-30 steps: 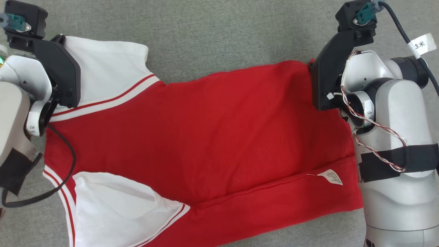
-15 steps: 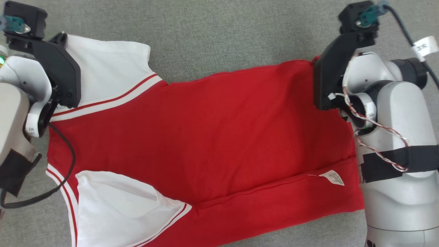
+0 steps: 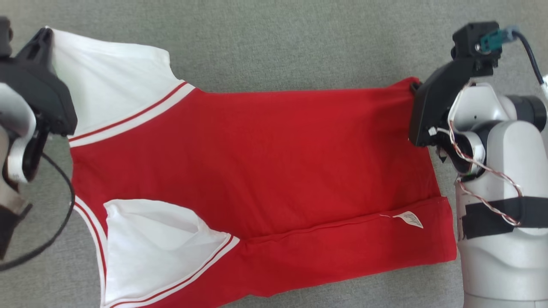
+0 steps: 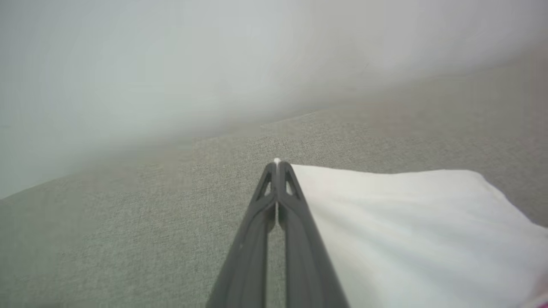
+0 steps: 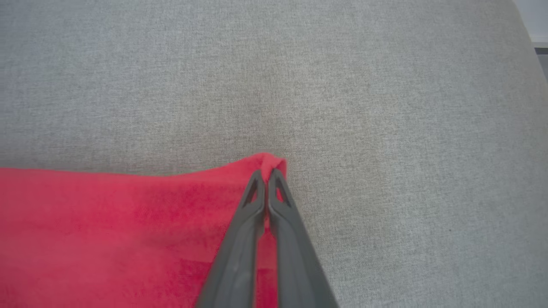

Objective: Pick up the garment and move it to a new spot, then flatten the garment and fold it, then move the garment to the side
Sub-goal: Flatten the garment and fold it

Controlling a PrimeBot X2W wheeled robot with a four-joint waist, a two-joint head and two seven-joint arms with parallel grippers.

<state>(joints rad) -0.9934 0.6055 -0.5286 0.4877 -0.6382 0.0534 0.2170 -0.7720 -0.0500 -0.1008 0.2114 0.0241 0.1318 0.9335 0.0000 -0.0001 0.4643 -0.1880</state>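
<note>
The garment [image 3: 257, 162] is a red shirt with white sleeves, lying spread across a grey cloth surface [image 3: 278, 42], its near edge folded over. My left gripper [image 3: 44, 32] is shut on the far corner of the white sleeve [image 4: 406, 231]; in the left wrist view its tips [image 4: 277, 164] pinch the sleeve edge. At the far right corner of the red hem, my right gripper [image 3: 414, 85] is shut on the fabric. The right wrist view has its tips [image 5: 267, 173] closed over the peaked red corner [image 5: 107, 231].
A white care label [image 3: 409, 219] lies on the folded near strip. A black cable [image 3: 64, 214] loops beside my left arm. The grey surface's corner [image 5: 526, 34] is in the right wrist view, and bare cloth stretches beyond the garment's far edge.
My right gripper has closed on the hem corner. Both grippers now sit farther apart and the garment's far edge is pulled straighter. The head view has shifted too.
</note>
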